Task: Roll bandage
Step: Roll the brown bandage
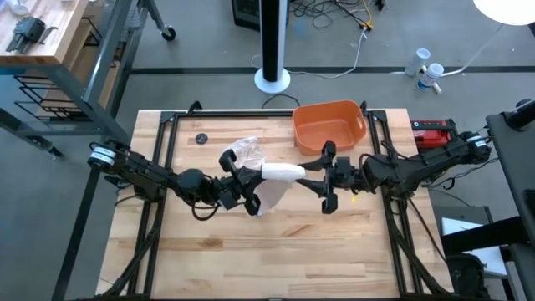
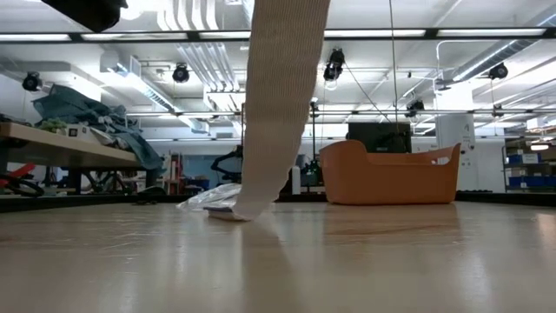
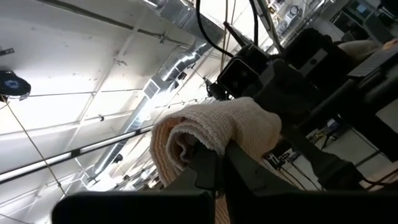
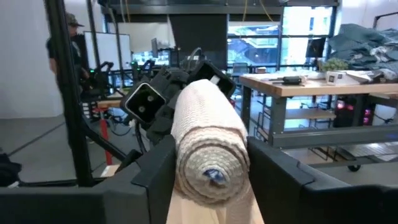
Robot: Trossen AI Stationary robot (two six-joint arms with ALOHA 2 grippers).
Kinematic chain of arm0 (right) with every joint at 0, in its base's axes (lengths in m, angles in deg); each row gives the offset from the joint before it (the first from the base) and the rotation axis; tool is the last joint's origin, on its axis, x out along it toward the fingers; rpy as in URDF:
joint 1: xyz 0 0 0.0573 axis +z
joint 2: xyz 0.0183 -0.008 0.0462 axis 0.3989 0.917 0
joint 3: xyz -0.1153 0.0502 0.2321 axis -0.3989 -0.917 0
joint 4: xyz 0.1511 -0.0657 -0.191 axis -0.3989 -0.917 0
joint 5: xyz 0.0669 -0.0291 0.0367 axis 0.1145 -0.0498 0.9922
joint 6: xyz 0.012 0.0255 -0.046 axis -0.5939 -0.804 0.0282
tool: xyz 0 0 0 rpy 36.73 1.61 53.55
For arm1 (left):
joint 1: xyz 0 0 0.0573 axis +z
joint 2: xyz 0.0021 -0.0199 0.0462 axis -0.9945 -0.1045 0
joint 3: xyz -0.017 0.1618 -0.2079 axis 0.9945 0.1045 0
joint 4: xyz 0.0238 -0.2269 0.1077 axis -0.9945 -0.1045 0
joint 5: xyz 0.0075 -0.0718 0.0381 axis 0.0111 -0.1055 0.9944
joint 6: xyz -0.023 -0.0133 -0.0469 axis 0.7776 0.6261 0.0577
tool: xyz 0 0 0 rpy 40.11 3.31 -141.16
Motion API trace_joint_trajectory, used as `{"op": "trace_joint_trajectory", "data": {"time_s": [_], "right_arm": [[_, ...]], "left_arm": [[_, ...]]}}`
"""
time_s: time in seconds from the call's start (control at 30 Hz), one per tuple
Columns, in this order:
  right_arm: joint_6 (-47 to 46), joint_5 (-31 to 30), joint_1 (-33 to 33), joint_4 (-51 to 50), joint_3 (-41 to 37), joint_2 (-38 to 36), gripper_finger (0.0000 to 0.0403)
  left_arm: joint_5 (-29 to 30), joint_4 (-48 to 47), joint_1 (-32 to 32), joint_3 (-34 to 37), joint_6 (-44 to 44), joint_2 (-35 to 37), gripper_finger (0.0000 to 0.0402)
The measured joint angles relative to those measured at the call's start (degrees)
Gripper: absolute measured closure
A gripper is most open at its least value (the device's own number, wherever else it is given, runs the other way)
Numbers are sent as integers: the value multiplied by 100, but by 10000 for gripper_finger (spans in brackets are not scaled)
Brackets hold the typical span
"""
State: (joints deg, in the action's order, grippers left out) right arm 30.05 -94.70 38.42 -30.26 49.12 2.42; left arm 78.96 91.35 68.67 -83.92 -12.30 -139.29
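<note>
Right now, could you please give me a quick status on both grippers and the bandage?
Left gripper shut on off-white gauze bandage. Right gripper astride its rolled end, jaws not yet tight. Tail hangs to table. Orange plastic tub stands clear.

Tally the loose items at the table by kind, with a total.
Bandage: 1
Orange tub: 1
Clear plastic wrapper: 1
Small dark round object: 1
Total: 4

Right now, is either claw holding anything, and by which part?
The left claw grips the bandage at its rolled end; the right claw brackets the roll's other end, grip unclear.
</note>
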Motion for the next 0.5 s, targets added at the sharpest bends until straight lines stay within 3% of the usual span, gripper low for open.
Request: {"op": "trace_joint_trajectory", "data": {"time_s": [0.1,0.23,0.37,0.5], "right_arm": [[-28,363,-98,-54,123,60,279],[261,428,-104,-193,336,169,364],[609,417,-104,-503,571,305,372],[1090,-70,-47,-1102,736,348,372]], "left_arm": [[-3,13,-5,0,42,0,400],[6,44,-4,0,287,7,379],[327,32,-45,0,718,13,349],[785,-31,-160,0,817,41,319]]}}
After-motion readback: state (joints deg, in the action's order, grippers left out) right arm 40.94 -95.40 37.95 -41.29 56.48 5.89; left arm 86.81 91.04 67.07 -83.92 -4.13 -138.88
